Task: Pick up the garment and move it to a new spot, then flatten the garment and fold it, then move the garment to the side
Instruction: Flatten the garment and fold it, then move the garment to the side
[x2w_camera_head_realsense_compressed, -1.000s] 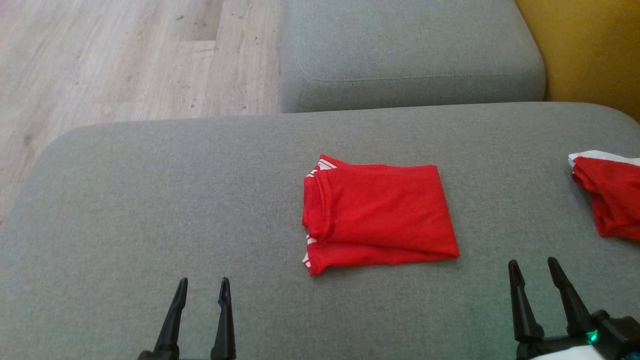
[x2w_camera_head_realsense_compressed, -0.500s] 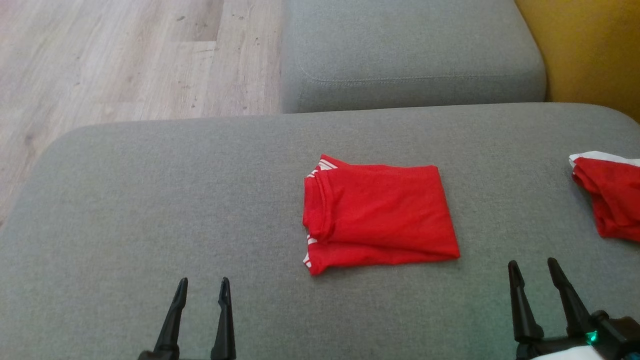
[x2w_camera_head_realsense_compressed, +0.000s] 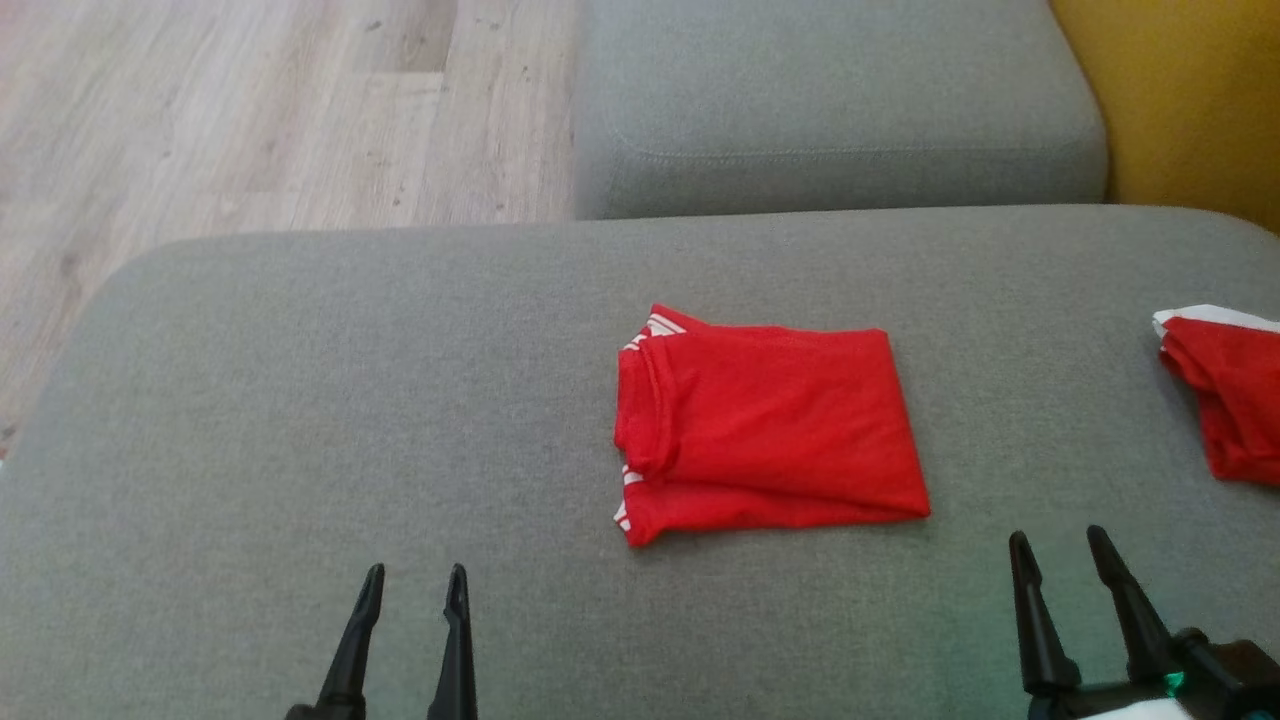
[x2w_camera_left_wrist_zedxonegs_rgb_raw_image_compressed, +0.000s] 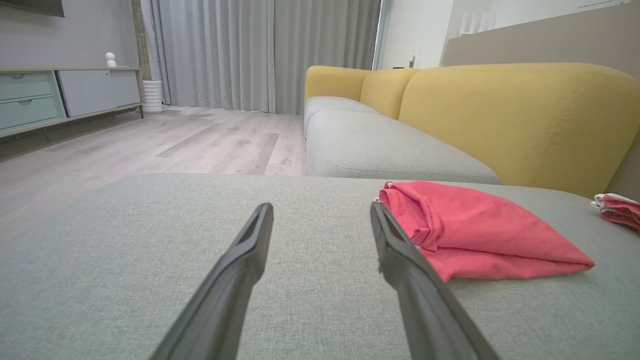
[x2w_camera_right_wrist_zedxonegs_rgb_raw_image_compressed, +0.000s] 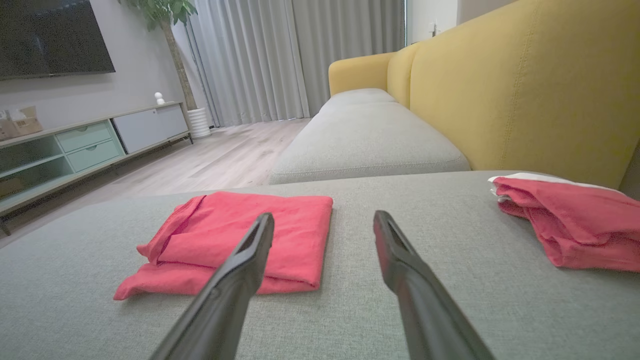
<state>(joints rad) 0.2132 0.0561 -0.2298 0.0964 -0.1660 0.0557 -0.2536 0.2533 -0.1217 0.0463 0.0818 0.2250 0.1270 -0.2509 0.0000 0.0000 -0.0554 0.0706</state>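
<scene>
A red garment with white stripes lies folded into a neat rectangle in the middle of the grey cushion. The left wrist view has the garment to the right of my fingers, and in the right wrist view the garment lies to the left. My left gripper hovers open at the lower left, well short of the cloth. At the lower right my right gripper is open too, just past the garment's near right corner. Neither holds anything.
A second red garment with a white edge lies crumpled at the cushion's right side, also the red garment in the right wrist view. Another grey seat cushion sits beyond, a yellow sofa back to the right, wooden floor at the left.
The whole head view has shifted slightly, so the camera moved. The garment lies as before and both grippers stay open in the same places.
</scene>
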